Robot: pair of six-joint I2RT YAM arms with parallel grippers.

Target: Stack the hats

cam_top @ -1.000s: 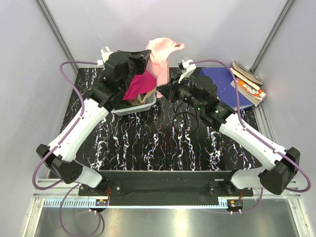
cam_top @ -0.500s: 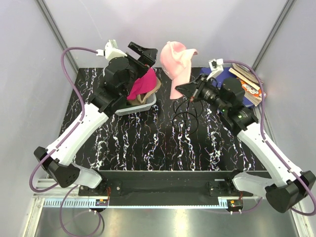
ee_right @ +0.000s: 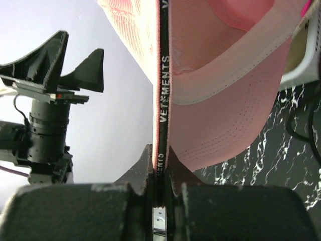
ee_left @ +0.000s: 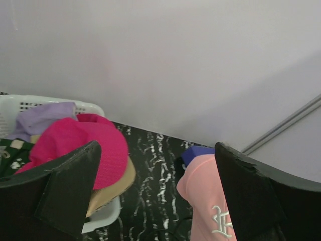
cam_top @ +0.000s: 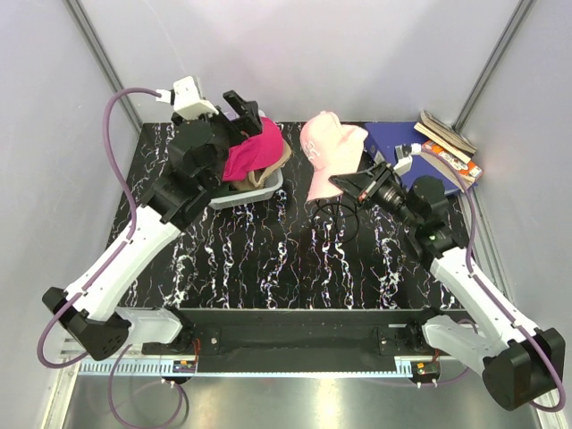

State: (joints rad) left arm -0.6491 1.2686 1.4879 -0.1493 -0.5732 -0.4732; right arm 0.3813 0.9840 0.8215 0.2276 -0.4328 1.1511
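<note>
Overhead, the left arm [cam_top: 134,250] stretched far back, its left gripper [cam_top: 243,105] raised above the grey mesh basket [cam_top: 241,195] with fingers spread wide and nothing between them. The right arm [cam_top: 465,277] reached in from the other side, and the right gripper [ee_right: 159,186] was clamped on the lettered black band of the light pink cap [cam_top: 326,152]. That cap hung crown-up between the basket and a dark blue binder [cam_top: 393,138]. The black marbled table [cam_top: 268,259] sat inside pale grey walls [cam_top: 357,54], with a stack of books [cam_top: 447,147] at its far right corner. A magenta cap [cam_top: 250,152] topped the basket's pile, over a tan cap [ee_left: 113,188] and beside a lavender cap [ee_left: 42,118].
</note>
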